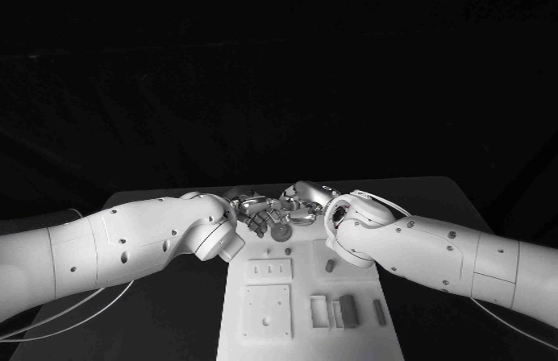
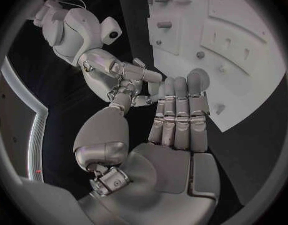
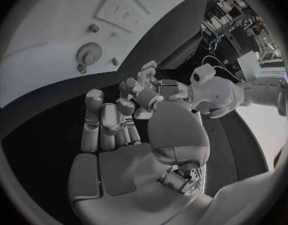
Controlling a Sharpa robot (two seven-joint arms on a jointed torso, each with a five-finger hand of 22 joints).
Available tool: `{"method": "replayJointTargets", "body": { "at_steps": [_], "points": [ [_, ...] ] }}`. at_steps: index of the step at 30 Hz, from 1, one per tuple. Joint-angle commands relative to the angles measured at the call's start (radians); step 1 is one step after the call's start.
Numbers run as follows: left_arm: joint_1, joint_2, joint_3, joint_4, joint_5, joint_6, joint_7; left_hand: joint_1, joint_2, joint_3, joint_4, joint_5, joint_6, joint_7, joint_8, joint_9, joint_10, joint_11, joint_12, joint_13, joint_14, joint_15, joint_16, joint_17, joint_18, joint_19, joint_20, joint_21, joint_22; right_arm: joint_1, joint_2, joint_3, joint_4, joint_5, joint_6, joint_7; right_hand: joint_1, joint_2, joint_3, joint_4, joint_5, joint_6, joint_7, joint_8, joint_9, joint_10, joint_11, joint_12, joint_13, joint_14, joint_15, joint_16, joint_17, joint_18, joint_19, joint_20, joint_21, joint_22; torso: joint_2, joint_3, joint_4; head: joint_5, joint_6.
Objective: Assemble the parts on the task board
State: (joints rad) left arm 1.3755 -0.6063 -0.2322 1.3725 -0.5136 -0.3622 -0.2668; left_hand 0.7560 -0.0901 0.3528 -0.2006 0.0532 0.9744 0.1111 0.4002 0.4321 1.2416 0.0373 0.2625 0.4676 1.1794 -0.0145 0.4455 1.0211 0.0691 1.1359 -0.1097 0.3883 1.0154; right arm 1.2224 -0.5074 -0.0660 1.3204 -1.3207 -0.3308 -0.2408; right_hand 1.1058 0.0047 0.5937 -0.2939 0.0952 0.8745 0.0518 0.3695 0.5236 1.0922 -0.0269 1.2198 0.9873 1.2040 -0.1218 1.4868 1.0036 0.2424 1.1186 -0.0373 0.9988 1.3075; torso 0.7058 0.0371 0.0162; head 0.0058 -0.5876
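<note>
Both hands work at the far end of the task board [image 1: 349,329], fingertips nearly meeting above it. The part in play is a small gear [image 3: 89,55], a toothed disc lying flat on the white plate near a small peg [image 3: 93,28]; in the head view a round disc [image 1: 281,231] sits just below the clustered fingers. The left hand [image 2: 175,120] has its fingers held straight and close together, tips reaching over the board edge; whether it grips anything cannot be told. The right hand [image 3: 116,122] shows fingers curled partly inward, and whether it holds a part likewise cannot be told. The gear is judged light, rigid and probably plastic, with a thin profile that leaves little edge to grasp while flat. The toothed rim should give some purchase; a pinch across the rim from opposite sides looks the soundest hold. Other parts [image 1: 347,311] lie on the board at the near end.
</note>
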Motion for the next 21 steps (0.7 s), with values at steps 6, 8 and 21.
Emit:
{"method": "replayJointTargets", "body": {
  "at_steps": [6, 8, 21],
  "points": [
    [0.001, 0.005, 0.001, 0.005, -0.01, 0.009, -0.01, 0.017, 0.044, 0.003, -0.018, 0.015, 0.024, -0.006, 0.005, 0.01, 0.018, -0.007, 0.012, 0.022, 0.006, -0.01, 0.034, 0.008, 0.023, 0.014, -0.01, 0.021, 0.027, 0.0, 0.002, 0.001, 0.007, -0.022, 0.007, -0.008, -0.006, 0.003, 0.006, 0.0, 0.006, 0.158, 0.029, 0.015, 0.052, 0.007, -0.002, -0.007, -0.002, 0.004, -0.004, -0.004, 0.0, 0.019, -0.001, -0.005, 0.001, 0.009, 0.001, 0.0007, -0.0003, 0.001, -0.001],
    [0.001, 0.005, 0.001, 0.005, -0.005, 0.003, -0.011, 0.026, 0.059, 0.007, -0.028, 0.046, 0.022, -0.005, 0.002, 0.012, 0.015, -0.006, 0.01, 0.027, 0.001, -0.009, 0.039, 0.007, 0.02, 0.01, -0.01, 0.022, 0.033, -0.001, 0.002, 0.001, 0.01, -0.022, 0.008, -0.009, -0.006, 0.003, 0.007, 0.0, 0.007, 0.158, 0.029, 0.015, 0.052, 0.007, -0.002, -0.007, -0.002, 0.004, -0.004, -0.004, 0.0, 0.019, -0.001, -0.005, 0.001, 0.009, 0.0, 0.0009, -0.0004, 0.001, -0.001],
    [0.001, 0.007, 0.001, 0.003, -0.003, 0.009, -0.023, 0.074, 0.074, 0.071, -0.039, 0.037, 0.015, 0.002, -0.012, 0.021, 0.003, 0.0, 0.001, 0.047, -0.015, -0.003, 0.053, -0.013, 0.016, 0.003, -0.006, 0.019, 0.047, -0.001, 0.001, 0.001, 0.018, -0.027, 0.013, -0.015, -0.006, 0.003, 0.008, 0.0, 0.008, 0.16, 0.029, 0.014, 0.053, 0.009, -0.002, -0.008, -0.002, 0.005, -0.004, -0.004, -0.001, 0.019, 0.0, -0.006, 0.001, 0.009, 0.001, 0.0013, -0.0006, 0.003, -0.003]
  ]
}}
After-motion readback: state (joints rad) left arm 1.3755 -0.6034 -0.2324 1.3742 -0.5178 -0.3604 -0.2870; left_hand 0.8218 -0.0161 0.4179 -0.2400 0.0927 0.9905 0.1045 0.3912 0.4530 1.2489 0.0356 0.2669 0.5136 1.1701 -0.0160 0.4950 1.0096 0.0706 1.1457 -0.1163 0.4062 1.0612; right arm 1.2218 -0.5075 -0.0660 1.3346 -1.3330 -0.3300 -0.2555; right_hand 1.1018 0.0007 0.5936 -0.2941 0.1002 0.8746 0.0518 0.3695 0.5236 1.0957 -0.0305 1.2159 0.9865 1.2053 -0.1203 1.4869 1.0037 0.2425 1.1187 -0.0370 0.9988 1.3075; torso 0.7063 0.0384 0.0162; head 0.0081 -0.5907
